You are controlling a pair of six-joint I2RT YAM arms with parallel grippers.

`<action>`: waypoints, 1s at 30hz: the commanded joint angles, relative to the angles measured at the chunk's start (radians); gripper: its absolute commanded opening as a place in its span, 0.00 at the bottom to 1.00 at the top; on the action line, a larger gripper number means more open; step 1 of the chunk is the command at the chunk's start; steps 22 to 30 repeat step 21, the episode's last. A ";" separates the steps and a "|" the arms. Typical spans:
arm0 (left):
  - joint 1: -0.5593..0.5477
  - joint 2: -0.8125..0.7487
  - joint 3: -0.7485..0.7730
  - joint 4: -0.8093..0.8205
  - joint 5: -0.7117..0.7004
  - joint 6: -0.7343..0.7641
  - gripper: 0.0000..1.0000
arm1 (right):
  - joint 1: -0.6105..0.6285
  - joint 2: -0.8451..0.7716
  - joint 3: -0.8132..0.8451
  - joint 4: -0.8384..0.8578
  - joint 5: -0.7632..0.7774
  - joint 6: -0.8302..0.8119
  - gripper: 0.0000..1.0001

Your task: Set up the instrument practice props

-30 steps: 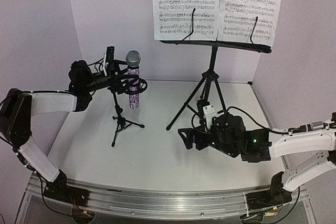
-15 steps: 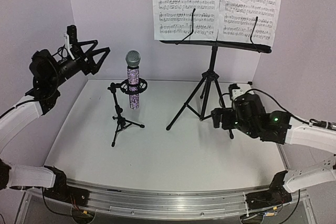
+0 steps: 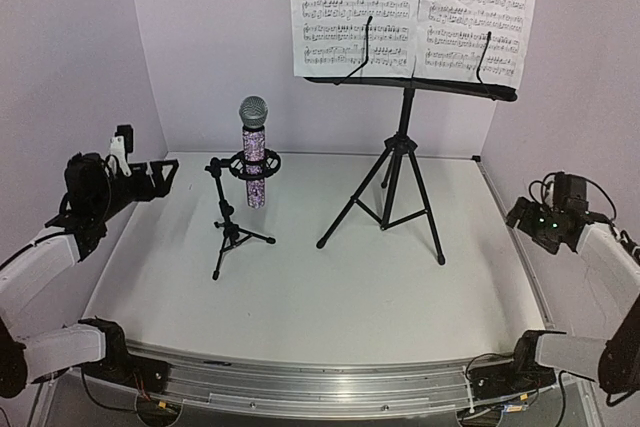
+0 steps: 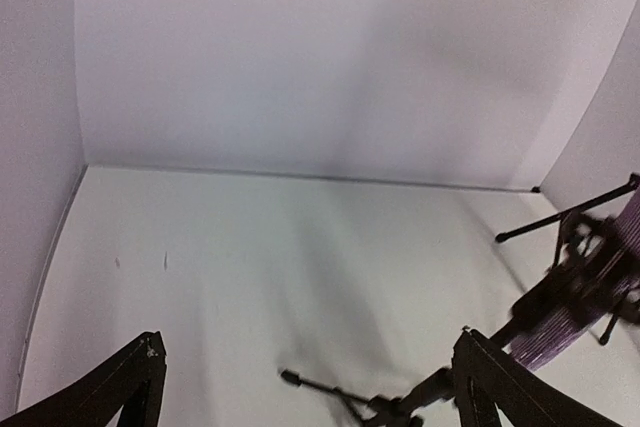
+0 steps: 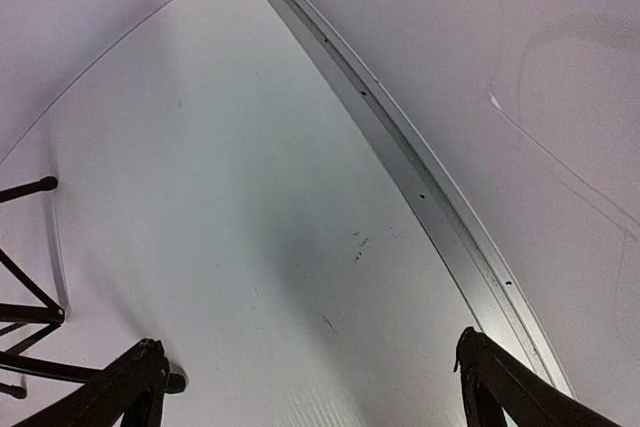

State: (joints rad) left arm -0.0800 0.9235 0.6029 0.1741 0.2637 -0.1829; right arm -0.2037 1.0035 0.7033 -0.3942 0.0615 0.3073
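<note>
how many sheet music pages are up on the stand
2. The left page and the right page stand side by side on the music stand tray. Any page behind them would be hidden.

1. Music stand (image 3: 405,162): tall, black, tripod legs spread on my right half of the counter (image 3: 330,287), upright. Its flat tray (image 3: 410,85) sits at the top, tilted back.
2. Sheet-music pages (image 3: 352,9): two, white, printed staves, propped side by side on the tray, each under a thin black wire holder (image 3: 366,47).
3. Mic stand (image 3: 228,222): small, black, tripod, upright on my left half, well apart from item 1.
4. Microphone (image 3: 254,162): glittery purple body, silver mesh head up, seated upright in the mic stand's ring holder (image 3: 270,165).
</note>
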 commanded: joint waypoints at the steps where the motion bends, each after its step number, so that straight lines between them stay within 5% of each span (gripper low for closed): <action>1: 0.066 -0.052 -0.171 0.041 0.011 0.060 1.00 | -0.130 -0.005 -0.090 0.108 -0.369 -0.109 0.98; 7: 0.133 -0.124 -0.370 0.137 0.064 0.165 0.99 | -0.132 -0.100 -0.242 0.348 -0.439 -0.137 0.98; 19: 0.170 -0.157 -0.465 0.173 -0.012 0.069 0.86 | -0.131 -0.151 -0.323 0.418 -0.405 -0.095 0.98; 30: 0.171 -0.155 -0.466 0.183 -0.005 0.055 0.86 | -0.132 -0.157 -0.330 0.420 -0.403 -0.090 0.98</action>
